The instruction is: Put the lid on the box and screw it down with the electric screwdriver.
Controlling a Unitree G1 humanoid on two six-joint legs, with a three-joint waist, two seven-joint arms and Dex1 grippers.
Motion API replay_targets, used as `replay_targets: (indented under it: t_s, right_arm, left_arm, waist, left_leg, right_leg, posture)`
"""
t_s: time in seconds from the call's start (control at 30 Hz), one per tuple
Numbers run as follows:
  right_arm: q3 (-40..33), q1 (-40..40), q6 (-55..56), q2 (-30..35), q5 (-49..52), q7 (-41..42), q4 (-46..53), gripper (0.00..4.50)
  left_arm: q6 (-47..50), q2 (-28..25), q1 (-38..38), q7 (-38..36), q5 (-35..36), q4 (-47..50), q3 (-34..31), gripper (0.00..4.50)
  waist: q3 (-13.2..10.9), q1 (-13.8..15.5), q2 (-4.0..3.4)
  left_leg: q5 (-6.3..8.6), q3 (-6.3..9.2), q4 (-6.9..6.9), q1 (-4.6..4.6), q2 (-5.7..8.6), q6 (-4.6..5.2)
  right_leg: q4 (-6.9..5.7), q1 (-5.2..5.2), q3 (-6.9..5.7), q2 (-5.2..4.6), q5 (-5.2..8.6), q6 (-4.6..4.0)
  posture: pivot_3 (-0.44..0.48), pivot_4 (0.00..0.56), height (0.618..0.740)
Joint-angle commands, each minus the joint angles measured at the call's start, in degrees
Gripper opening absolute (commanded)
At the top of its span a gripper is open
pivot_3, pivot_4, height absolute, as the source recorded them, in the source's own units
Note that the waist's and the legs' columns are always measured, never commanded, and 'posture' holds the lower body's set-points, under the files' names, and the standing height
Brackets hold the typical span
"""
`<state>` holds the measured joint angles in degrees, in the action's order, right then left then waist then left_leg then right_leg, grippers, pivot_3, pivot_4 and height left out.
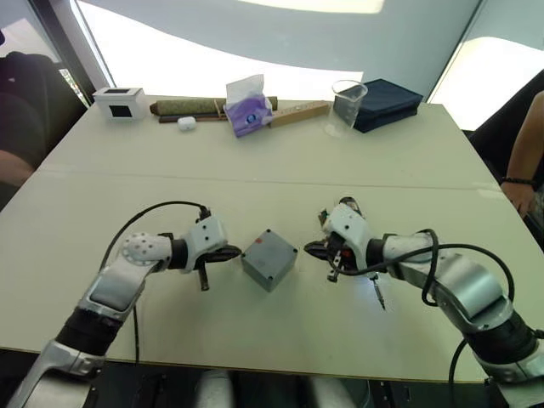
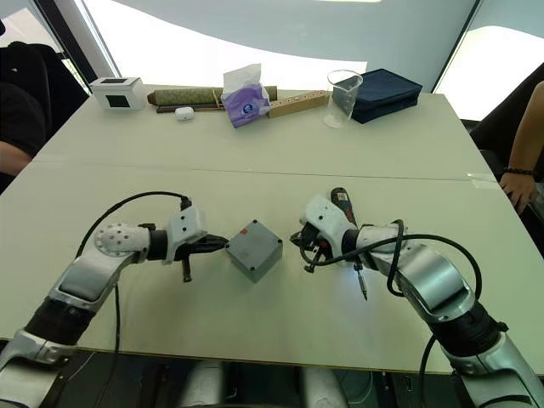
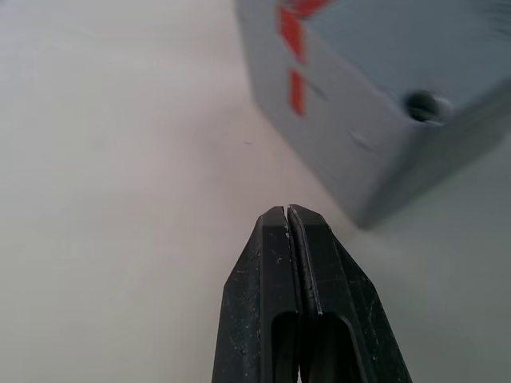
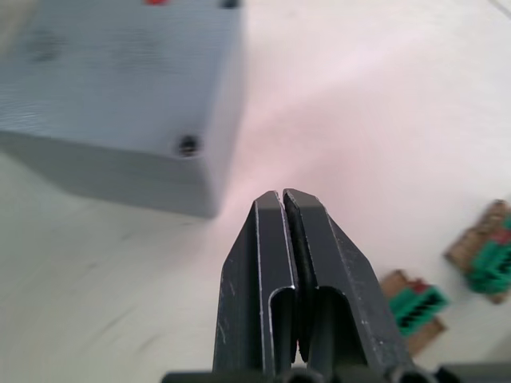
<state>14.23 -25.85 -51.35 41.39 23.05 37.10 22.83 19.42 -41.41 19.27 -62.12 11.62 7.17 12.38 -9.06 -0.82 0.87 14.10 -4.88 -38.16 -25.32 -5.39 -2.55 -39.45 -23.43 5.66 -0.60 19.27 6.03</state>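
The grey box (image 1: 262, 274) stands at the middle of the table with the lid (image 1: 270, 248) resting on top, its red mark at the left corner and a corner screw hole (image 3: 421, 104) showing. My left gripper (image 1: 235, 252) is shut and empty, just left of the box (image 3: 375, 144). My right gripper (image 1: 311, 248) is also shut and empty, a little to the box's right. The electric screwdriver (image 2: 359, 274) lies on the table under my right forearm, with its bit pointing toward the near edge. Both wrist views show closed fingertips (image 3: 287, 214) (image 4: 282, 195) apart from the box (image 4: 120, 96).
Small green circuit boards (image 4: 415, 303) lie by my right gripper. Along the far edge stand a white box with a black window (image 1: 119, 102), a tissue pack (image 1: 246, 106), a clear beaker (image 1: 347, 106) and a dark blue pouch (image 1: 387, 102). A person's arm (image 1: 518, 178) rests at the right edge.
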Motion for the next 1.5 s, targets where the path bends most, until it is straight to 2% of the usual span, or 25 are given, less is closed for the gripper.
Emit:
replay_targets:
  t_s: [0.03, 0.2, 0.57, 1.3, 1.5]
  right_arm:
    - [-0.8, -1.9, 2.9, -2.5, -1.1, 0.5, -2.5, 0.04]
    - [2.3, -1.8, 5.2, -7.5, -2.7, 1.3, -5.7, 0.04]
    - [3.1, 2.0, 2.6, -7.6, -1.2, 4.1, 1.3, 0.04]
    - [2.7, 1.6, -1.8, -8.7, -1.3, 4.2, 4.9, 0.04]
    - [-0.6, 1.2, -0.3, -6.7, -3.4, 2.8, 4.1, 0.04]
  left_arm:
    - [3.7, -1.9, -1.2, -3.2, 4.6, 7.4, -1.5, 0.0]
    - [5.0, 2.0, 2.2, 1.1, 3.3, 6.8, -0.8, 0.0]
    - [4.0, 3.1, 4.6, 0.6, 2.2, 4.8, 0.5, 0.0]
    - [3.4, -0.8, 3.0, -1.5, 2.0, 4.7, -1.5, 0.0]
    - [5.1, -4.2, 2.7, -3.5, 5.3, 7.9, -5.4, 0.0]
  waist:
    - [0.0, 0.0, 0.0]
    - [0.0, 0.2, -0.01]
    - [0.0, 0.1, -0.01]
    - [0.0, -0.1, -0.01]
    - [0.0, 0.0, 0.0]
  left_leg:
    - [0.0, -0.01, 0.0, 0.0, 0.0, 0.0]
    - [0.0, 0.01, -0.04, 0.01, 0.01, 0.0]
    - [0.0, 0.02, -0.04, 0.0, 0.01, 0.0]
    - [0.0, 0.02, -0.03, 0.01, 0.01, 0.0]
    - [0.0, 0.02, -0.03, 0.01, 0.01, -0.01]
  right_leg:
    - [0.0, 0.0, 0.0, -0.02, 0.0, 0.0]
    - [-0.01, 0.04, -0.01, -0.01, 0.0, 0.0]
    - [-0.02, 0.03, -0.01, 0.0, 0.0, 0.01]
    - [-0.07, 0.01, -0.01, 0.02, 0.0, 0.0]
    - [-0.08, 0.0, -0.01, 0.02, 0.0, 0.0]
  posture:
    - [0.0, 0.15, 0.721]
    - [0.0, 0.15, 0.721]
    - [0.0, 0.15, 0.721]
    - [0.0, 0.15, 0.721]
    - [0.0, 0.15, 0.721]
